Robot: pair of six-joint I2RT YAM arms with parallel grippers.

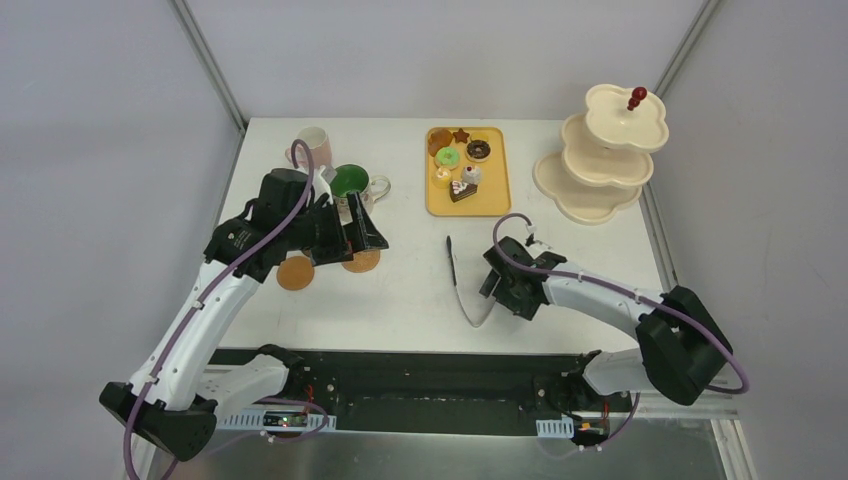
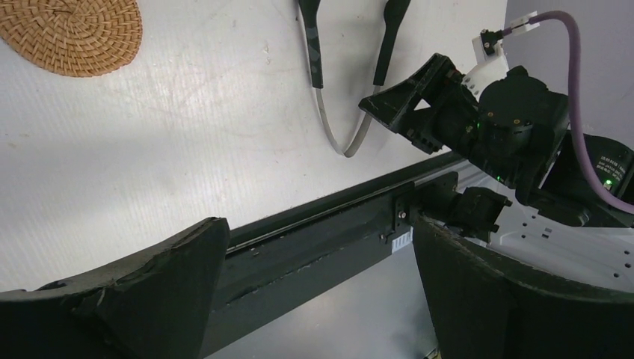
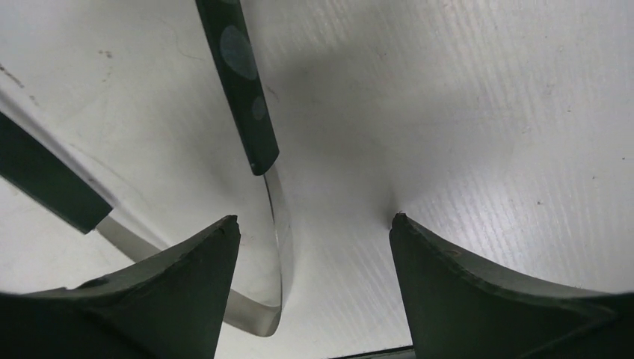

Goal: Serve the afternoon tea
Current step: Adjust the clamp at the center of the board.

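Observation:
Two brown coasters show in the top view, one (image 1: 295, 272) left of my left gripper (image 1: 365, 235) and one (image 1: 364, 263) just below it. The left gripper is open and empty above the table; its wrist view (image 2: 314, 224) shows one coaster (image 2: 71, 34). The pink mug (image 1: 312, 143) and the green-lined mug (image 1: 352, 180) stand behind the left arm; the cream mug is hidden. Toy pastries (image 1: 462, 165) lie on the yellow tray. The cream stand (image 1: 600, 150) is at the back right. My right gripper (image 1: 490, 282) is open, low over the bend of the black tongs (image 3: 239, 90), its fingers (image 3: 187, 284) astride it.
The yellow tray (image 1: 500, 190) sits at the back centre. The black tongs (image 1: 455, 275) lie on the table mid-front, also in the left wrist view (image 2: 314, 60). The table's front edge and a black rail (image 1: 420, 365) run below them.

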